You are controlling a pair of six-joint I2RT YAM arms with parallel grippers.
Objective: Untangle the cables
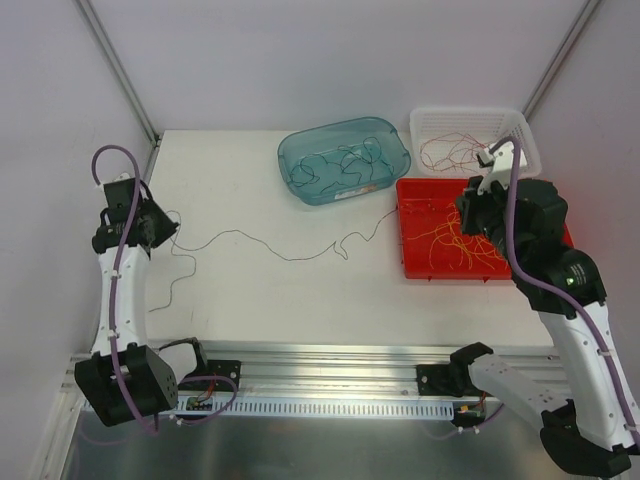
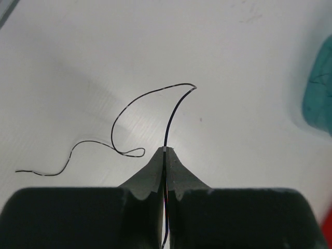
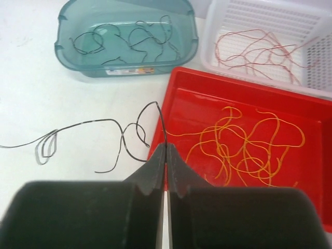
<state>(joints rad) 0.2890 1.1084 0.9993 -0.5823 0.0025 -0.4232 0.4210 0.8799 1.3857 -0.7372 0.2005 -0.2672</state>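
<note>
One dark cable (image 1: 270,250) lies in loose curls across the white table, running from my left gripper (image 1: 160,228) towards the red tray (image 1: 402,250). In the left wrist view the left gripper (image 2: 165,150) is shut on this dark cable (image 2: 150,93), which loops away over the table. My right gripper (image 3: 166,146) is shut on the same cable's other end (image 3: 93,123), at the tray's left edge. Yellow-orange cables (image 3: 244,145) lie in the red tray (image 3: 192,104). Red-brown cables (image 3: 259,49) lie in a white basket (image 3: 259,15). More dark cables (image 3: 135,39) sit in a teal bin (image 3: 67,57).
The teal bin (image 1: 340,125), white basket (image 1: 465,112) and red tray cluster at the back right of the table. A metal rail (image 1: 330,360) runs along the near edge between the arm bases. Grey walls close in the sides and back.
</note>
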